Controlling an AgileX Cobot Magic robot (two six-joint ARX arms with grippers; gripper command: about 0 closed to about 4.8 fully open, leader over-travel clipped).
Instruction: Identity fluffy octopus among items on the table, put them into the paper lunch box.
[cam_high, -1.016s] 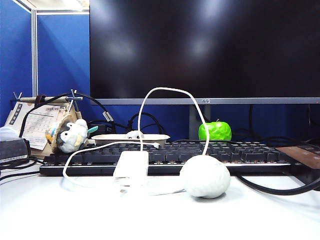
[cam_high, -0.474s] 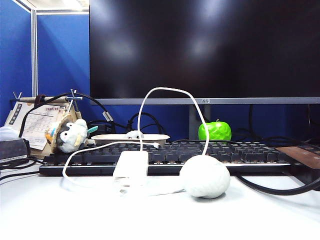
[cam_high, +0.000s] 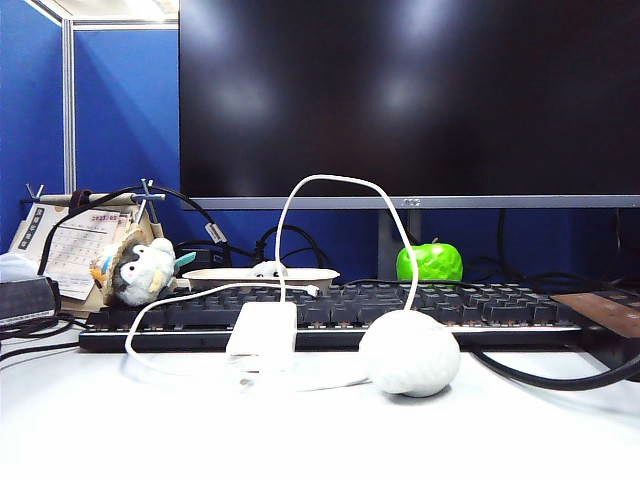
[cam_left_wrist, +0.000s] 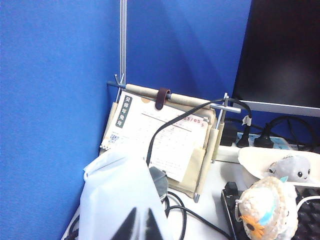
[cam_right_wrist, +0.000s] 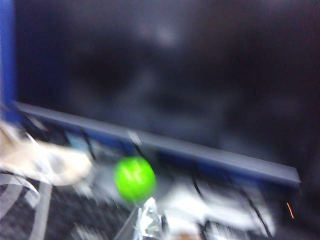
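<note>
1. The fluffy octopus sits inside the paper lunch box, behind the keyboard on the left of the table. Its pale head shows just above the rim in the exterior view, and its eyes and smile are clear in the left wrist view.

2. Across the exterior views of the last second, the octopus, the box and every other item keep their places. Judgement: the placement looks done and nothing has been disturbed since.

3. Left end effector: its dark fingertips stand together, closed and holding nothing, above a white bag at the table's far left. It is well apart from the box.

4. Right end effector: only blurred tips show, closed and empty, pointed toward the green apple and the monitor. The heavy blur suggests this arm is moving. Neither arm appears in the exterior view.

5. Surroundings: the bird plush stands just left of the box, beside a desk calendar. In front of the keyboard lie the white charger, with its looping cable, and the white ball.

6. Judgement: no second octopus is visible among the items, so the task appears complete, with the arms clear of the workspace.
</note>
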